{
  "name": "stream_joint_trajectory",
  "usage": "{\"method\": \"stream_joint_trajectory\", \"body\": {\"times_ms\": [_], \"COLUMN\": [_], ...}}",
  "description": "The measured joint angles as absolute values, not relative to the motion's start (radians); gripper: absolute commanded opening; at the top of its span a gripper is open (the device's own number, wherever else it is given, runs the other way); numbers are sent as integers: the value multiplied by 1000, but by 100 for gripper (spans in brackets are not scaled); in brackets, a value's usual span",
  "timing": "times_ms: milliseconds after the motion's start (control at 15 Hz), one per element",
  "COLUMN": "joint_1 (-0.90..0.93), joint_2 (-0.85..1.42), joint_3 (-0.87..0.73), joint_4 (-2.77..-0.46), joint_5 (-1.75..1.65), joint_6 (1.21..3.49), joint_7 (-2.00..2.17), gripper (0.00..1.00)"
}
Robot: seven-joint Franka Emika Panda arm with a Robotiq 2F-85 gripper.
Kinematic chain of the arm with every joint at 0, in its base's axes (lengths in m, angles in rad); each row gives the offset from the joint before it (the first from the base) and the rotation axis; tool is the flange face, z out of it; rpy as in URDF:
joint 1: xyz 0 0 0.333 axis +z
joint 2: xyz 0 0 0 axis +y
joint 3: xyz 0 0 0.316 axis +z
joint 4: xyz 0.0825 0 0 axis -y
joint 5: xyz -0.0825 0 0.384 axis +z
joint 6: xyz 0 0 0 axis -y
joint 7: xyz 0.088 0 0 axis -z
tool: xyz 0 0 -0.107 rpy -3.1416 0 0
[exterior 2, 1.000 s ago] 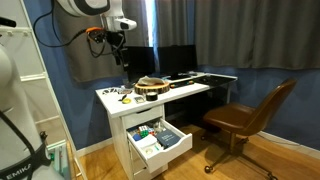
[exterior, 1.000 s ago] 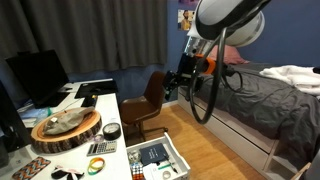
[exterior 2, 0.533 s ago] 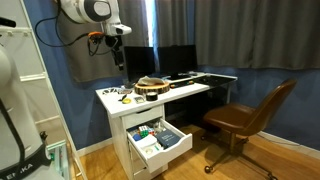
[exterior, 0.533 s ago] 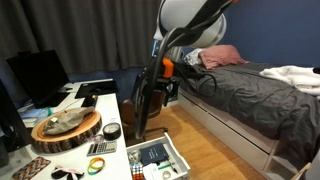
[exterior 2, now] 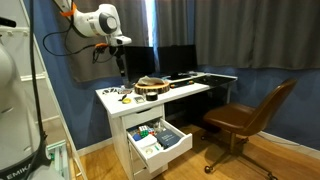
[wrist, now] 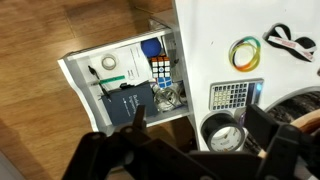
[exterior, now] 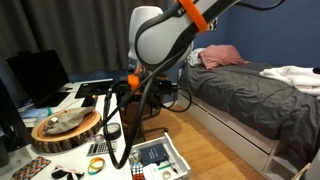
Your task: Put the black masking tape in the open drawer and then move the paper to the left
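Note:
The black masking tape (wrist: 222,131), a small black ring with a pale centre, lies on the white desk near its front edge, next to a calculator (wrist: 233,95). It also shows in an exterior view (exterior: 111,131). My gripper (wrist: 200,125) is open and empty, hovering above the desk with the tape between its fingers as seen from the wrist. It shows in both exterior views (exterior: 116,94) (exterior 2: 122,72). The open drawer (wrist: 78,78) is white, pulled out below the desk, and holds a dark book and small items (exterior: 181,165) (exterior 2: 180,143). White paper (exterior: 88,92) lies further back on the desk.
A large round wooden slab (exterior: 65,128) sits beside the tape. Yellow-green wristbands and a black-and-white strap (wrist: 285,40) lie on the desk. Monitors (exterior: 38,75) stand at the back. A brown chair (exterior 2: 245,118) and a bed (exterior: 250,85) are nearby.
The arm has swung from over the bed side across to the desk and lowered, so the gripper now hangs above the tape. Nothing on the desk has moved.

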State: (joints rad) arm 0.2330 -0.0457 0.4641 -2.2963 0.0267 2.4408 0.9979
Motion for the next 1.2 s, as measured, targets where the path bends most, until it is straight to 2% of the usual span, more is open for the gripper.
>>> {"method": "stream_joint_trajectory", "body": {"times_ms": [867, 1200], "joint_1": [257, 270], "joint_2": [-43, 70], "joint_3": [433, 403], "joint_4": [-2296, -2220], "joint_5": [27, -34], "joint_6": [2440, 2440], "joint_7": [994, 1070], "gripper": [100, 100]}}
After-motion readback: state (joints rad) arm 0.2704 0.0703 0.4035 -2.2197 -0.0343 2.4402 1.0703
